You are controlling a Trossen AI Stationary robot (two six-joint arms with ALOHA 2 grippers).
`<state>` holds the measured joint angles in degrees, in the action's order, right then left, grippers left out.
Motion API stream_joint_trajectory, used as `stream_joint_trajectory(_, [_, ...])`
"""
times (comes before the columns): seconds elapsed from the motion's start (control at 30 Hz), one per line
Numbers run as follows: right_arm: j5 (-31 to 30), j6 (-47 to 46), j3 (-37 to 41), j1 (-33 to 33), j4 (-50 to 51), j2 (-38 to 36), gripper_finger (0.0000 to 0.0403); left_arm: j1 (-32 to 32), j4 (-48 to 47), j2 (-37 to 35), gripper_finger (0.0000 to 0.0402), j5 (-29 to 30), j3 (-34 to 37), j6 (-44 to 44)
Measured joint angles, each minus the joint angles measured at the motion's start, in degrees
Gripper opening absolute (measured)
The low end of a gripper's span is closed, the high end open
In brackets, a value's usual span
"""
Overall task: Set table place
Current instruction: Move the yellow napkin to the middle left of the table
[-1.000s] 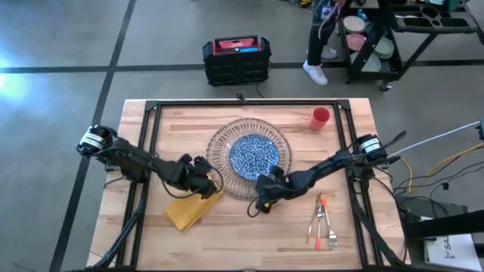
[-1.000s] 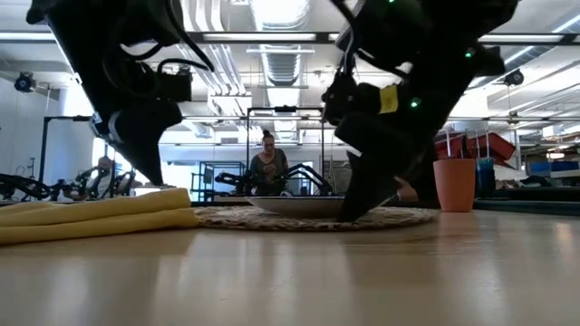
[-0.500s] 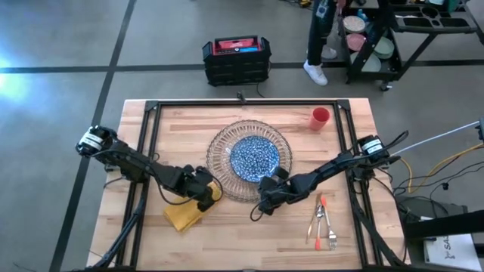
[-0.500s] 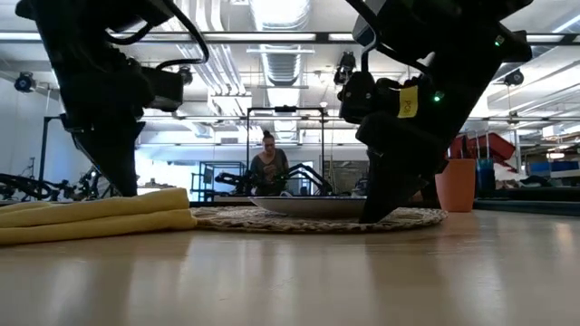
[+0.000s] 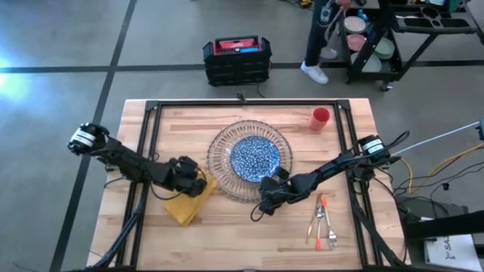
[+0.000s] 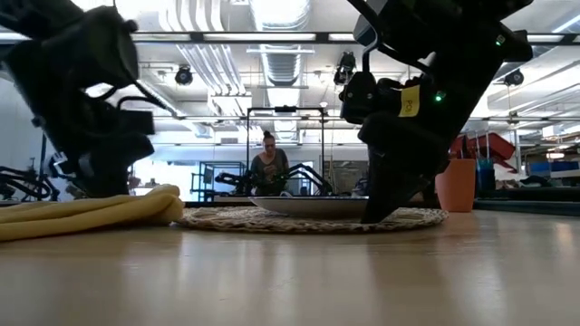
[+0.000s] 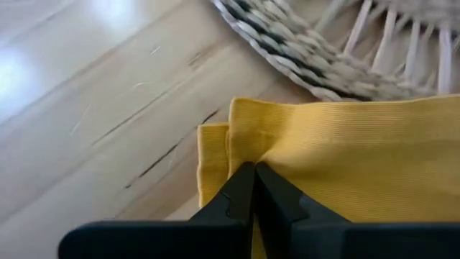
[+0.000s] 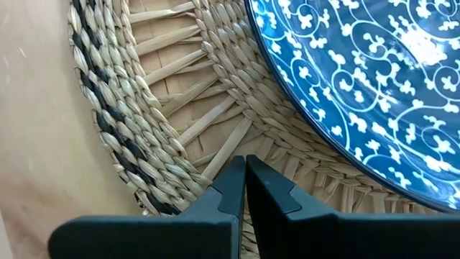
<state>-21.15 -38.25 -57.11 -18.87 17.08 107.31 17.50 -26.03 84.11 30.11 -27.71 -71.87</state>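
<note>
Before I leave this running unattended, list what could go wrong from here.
1. The left gripper is shut on one folded edge of the yellow cloth napkin. A pull could unfold or bunch it.
2. The right gripper, fingers shut, sits over the rim of the round woven straw charger. A sideways move might drag the charger, along with the blue-patterned plate on it.
</note>
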Motion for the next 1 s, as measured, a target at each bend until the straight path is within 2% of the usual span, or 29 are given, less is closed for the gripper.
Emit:
stream_joint_trajectory(0.17, [-0.5, 0.8, 0.1, 0.0, 0.3, -0.6, 0.0, -1.2, -3.4, -2.9, 0.0, 4.6, 0.8, 0.6])
stream_joint_trajectory(0.33, [-1.0, 1.5, 0.0, 0.0, 0.4, -0.7, 0.0, -5.7, -9.0, -6.5, 0.0, 8.1, 1.1, 0.8])
stream_joint_trajectory(0.47, [-1.0, 1.5, 0.0, 0.0, 0.4, -0.7, 0.0, -9.7, -9.4, -8.2, 0.0, 13.0, 1.3, 0.8])
stream_joint_trajectory(0.53, [-1.0, 1.5, 0.0, 0.0, 0.4, -0.7, 0.0, -11.1, -9.0, -8.9, 0.0, 13.6, 1.3, 1.4])
stream_joint_trajectory(0.63, [-1.1, 1.5, -0.1, 0.0, 0.4, -0.7, 0.0, -11.3, -8.6, -10.8, 0.0, 12.1, -0.7, 4.0])
stream_joint_trajectory(0.8, [-1.2, 1.3, -0.1, 0.0, 0.5, -0.8, 0.0, -8.9, -7.8, -13.9, 0.0, 2.7, -5.2, 10.1])
stream_joint_trajectory(1.0, [-1.2, 1.2, -0.2, 0.0, 0.6, -0.8, 0.0, -7.6, -7.9, -13.8, 0.0, 2.0, -7.0, 11.4])
